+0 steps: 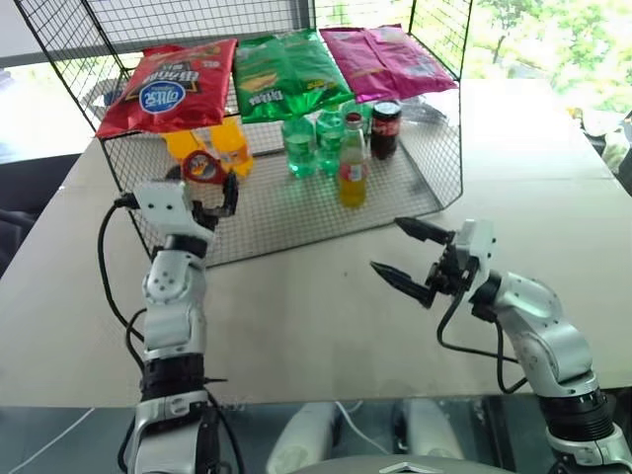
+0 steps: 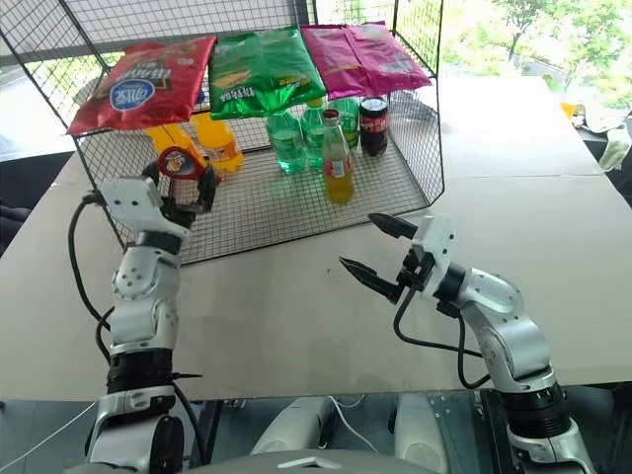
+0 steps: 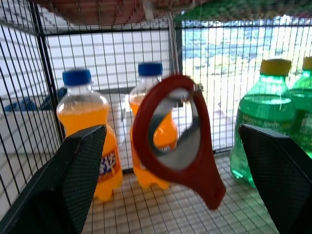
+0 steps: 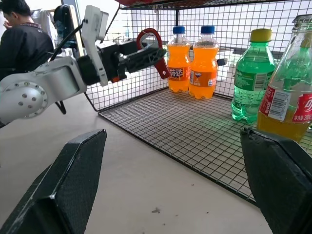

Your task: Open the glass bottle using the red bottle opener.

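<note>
The red bottle opener (image 3: pixel 168 141) hangs at the front left corner of the wire rack (image 1: pixel 296 212), ring upward and handle down. My left gripper (image 1: pixel 215 200) is raised to it and open. In the left wrist view the opener sits between the two spread fingers (image 3: pixel 73 180), and neither presses on it. The glass bottle (image 1: pixel 353 163), with yellow-orange drink, a red-and-white label and a red cap, stands upright on the rack's floor right of centre. My right gripper (image 1: pixel 387 244) hovers open and empty over the table in front of the rack, pointing toward the bottle (image 4: pixel 285 92).
Two orange plastic bottles (image 1: pixel 232 146) stand just behind the opener. Green bottles (image 1: pixel 299 146) and a cola bottle (image 1: pixel 385 128) stand beside the glass one. Red, green and pink snack bags (image 1: pixel 286 74) lie on the rack's top. A person (image 4: pixel 22 34) sits beyond the table.
</note>
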You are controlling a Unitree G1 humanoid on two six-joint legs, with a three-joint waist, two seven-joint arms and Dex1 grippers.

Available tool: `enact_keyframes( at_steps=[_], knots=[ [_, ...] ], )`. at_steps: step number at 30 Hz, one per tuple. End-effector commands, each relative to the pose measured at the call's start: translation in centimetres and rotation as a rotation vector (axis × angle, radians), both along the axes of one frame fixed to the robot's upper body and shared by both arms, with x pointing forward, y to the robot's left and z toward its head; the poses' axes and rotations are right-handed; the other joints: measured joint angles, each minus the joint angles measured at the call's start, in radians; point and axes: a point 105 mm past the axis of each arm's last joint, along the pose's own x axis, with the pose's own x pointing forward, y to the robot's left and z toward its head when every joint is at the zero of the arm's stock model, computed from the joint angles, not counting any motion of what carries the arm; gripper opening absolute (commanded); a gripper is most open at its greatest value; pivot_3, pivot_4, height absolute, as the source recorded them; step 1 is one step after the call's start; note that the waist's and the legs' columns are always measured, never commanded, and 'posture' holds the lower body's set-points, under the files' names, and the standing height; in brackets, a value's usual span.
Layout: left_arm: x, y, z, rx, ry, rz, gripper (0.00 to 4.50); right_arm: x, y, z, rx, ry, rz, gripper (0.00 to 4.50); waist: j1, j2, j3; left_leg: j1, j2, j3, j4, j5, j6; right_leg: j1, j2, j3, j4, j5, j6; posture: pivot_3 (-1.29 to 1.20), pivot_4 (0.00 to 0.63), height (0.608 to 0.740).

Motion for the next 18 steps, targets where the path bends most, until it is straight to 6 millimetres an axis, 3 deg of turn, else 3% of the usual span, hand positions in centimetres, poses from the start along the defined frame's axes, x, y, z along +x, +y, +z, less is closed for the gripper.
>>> enact_keyframes(
  at_steps=[1,4,7,10,13,14,18],
  knots=[
    [-0.4,0.1,1.3,0.002,-0.058,0.001,4.24,-0.4,0.1,0.9,0.006,-0.050,0.008,4.47,-0.001,0.000,0.000,0.000,0.000,0.000,0.000,0.000,0.000,0.000,0.000,0.000,0.000,0.000,0.000,0.00,0.150,0.740],
    [-0.5,0.0,1.0,-0.015,-0.056,-0.006,3.66,-0.4,0.2,1.0,0.002,-0.058,0.005,4.50,-0.002,0.000,0.000,0.000,0.000,0.001,0.000,0.000,0.000,0.000,0.000,0.000,0.000,0.000,0.000,0.00,0.150,0.740],
    [-0.7,-0.2,0.5,-0.020,-0.044,-0.012,2.38,-0.3,0.2,1.0,0.000,-0.062,0.003,4.50,-0.001,-0.001,0.000,0.000,0.000,0.001,0.000,0.000,0.000,-0.001,0.000,0.001,0.001,0.000,0.000,0.00,0.150,0.740],
    [-0.9,-0.1,0.2,-0.020,-0.033,-0.012,1.70,-0.4,0.2,1.0,-0.003,-0.065,0.004,4.50,-0.001,-0.001,-0.001,0.001,0.000,0.002,0.001,0.000,0.000,0.000,0.000,0.001,0.001,0.000,0.000,0.00,0.150,0.740],
    [-1.2,0.1,-0.1,-0.019,-0.023,-0.001,0.26,-0.4,0.3,0.9,-0.008,-0.066,0.007,4.50,-0.001,-0.001,-0.001,0.000,0.000,0.002,0.001,0.000,0.000,-0.001,0.000,0.001,0.001,0.000,0.000,0.00,0.150,0.740],
    [-1.2,0.1,-0.2,-0.018,-0.022,0.001,0.05,-0.5,0.3,0.8,-0.011,-0.066,0.008,4.50,-0.001,-0.001,-0.001,0.000,0.000,0.002,0.001,0.000,0.000,-0.001,0.000,0.001,0.001,0.000,0.000,0.00,0.150,0.740],
    [-1.4,0.2,-0.1,-0.007,-0.018,0.007,0.05,-0.5,0.4,0.7,-0.016,-0.066,0.013,4.50,-0.001,-0.001,-0.001,0.000,0.000,0.002,0.001,0.000,0.000,-0.001,0.000,0.001,0.002,0.000,0.000,0.00,0.150,0.740]
  ],
)
